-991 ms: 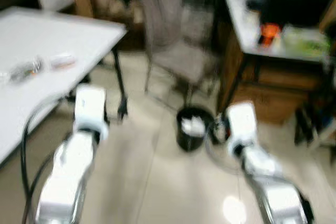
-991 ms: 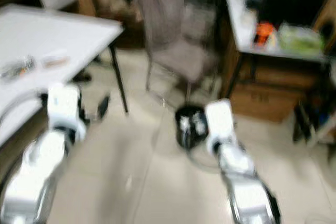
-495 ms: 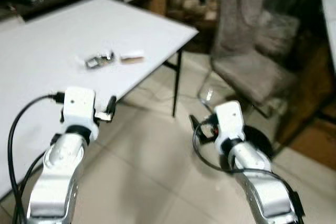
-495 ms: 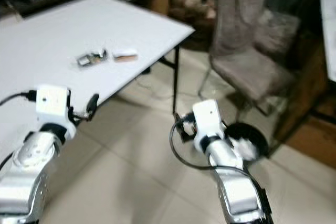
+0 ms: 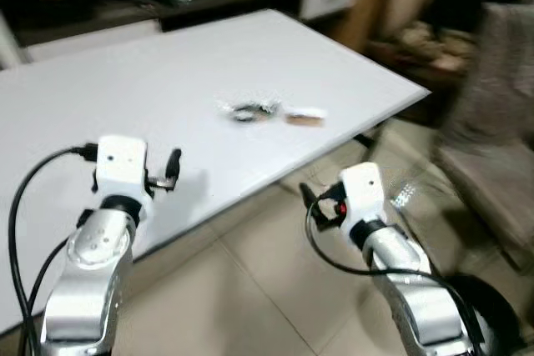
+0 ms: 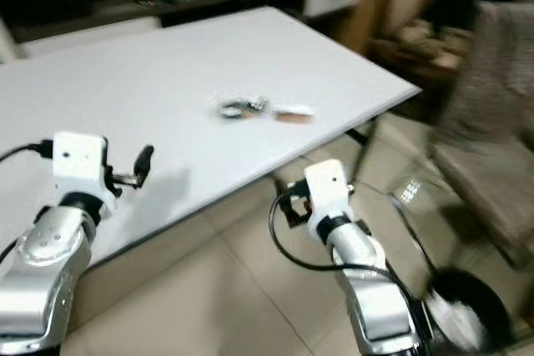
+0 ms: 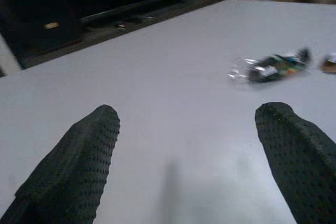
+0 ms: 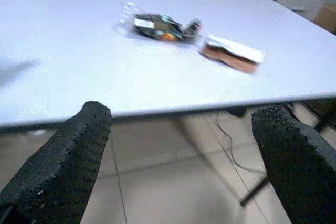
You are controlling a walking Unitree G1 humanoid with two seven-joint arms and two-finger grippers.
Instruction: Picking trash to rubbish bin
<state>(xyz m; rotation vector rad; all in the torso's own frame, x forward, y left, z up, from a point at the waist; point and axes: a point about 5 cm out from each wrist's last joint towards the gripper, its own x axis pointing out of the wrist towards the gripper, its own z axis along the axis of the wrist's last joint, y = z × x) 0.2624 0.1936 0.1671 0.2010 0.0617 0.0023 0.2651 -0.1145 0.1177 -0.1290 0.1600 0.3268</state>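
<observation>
The table [image 5: 167, 81] has a smooth, matt white top. On it lie a crinkled, shiny clear plastic wrapper [image 8: 160, 26] and a white-and-brown paper-like packet [image 8: 232, 53]. The gripper fingers [image 7: 79, 166] are matt black with a dotted, rubbery texture. The floor tiles [image 5: 250, 306] look glossy beige. The chair [image 6: 492, 122] wears grey cloth.

One white table [image 5: 167, 81], two wrappers [image 8: 163, 27] [image 8: 233, 53], one chair [image 6: 492, 122], one bin [image 6: 463, 314]

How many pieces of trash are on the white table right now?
2: a crumpled clear wrapper mid-table, and a brown-and-white packet beside it, toward the table's right edge. Both grippers are empty.
</observation>
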